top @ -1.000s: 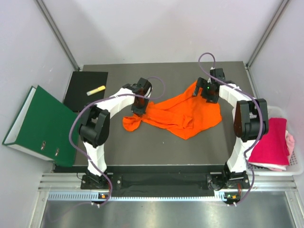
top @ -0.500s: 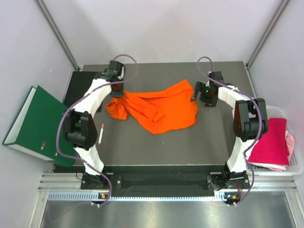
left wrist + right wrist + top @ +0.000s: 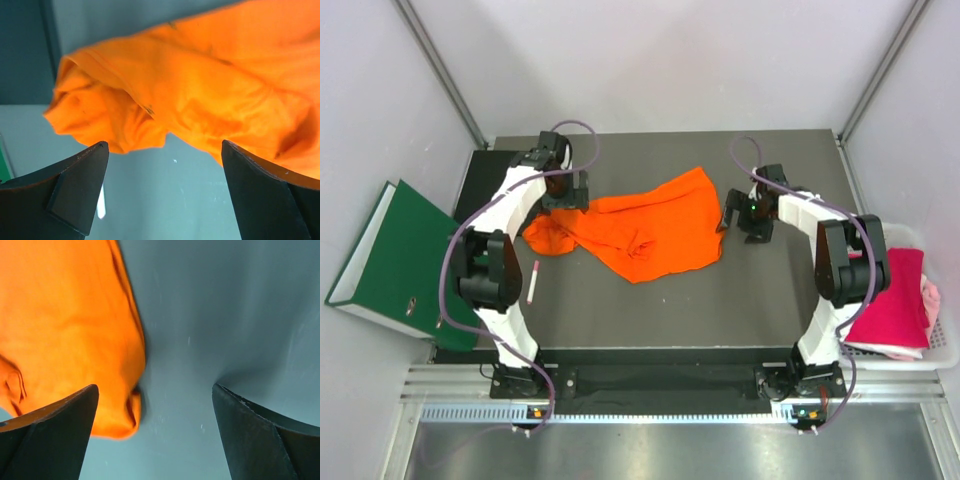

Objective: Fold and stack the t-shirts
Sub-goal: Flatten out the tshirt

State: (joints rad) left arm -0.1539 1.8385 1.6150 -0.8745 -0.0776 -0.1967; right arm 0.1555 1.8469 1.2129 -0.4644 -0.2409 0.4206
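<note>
The bright orange cloth t-shirt (image 3: pixel 645 225) lies crumpled and half spread on the dark grey counter (image 3: pixel 770 290), somewhat toward the far edge, between the two arms. The magenta t-shirt (image 3: pixel 888 300) and the pale pink t-shirt (image 3: pixel 930 296) sit in a white plastic basket (image 3: pixel 940 357) beyond the right edge. The left gripper (image 3: pixel 163 145) hangs above the shirt's bunched left end with its fingers wide apart and holds nothing. The right gripper (image 3: pixel 155 387) is also spread and empty, over bare counter just beside the shirt's right border.
</note>
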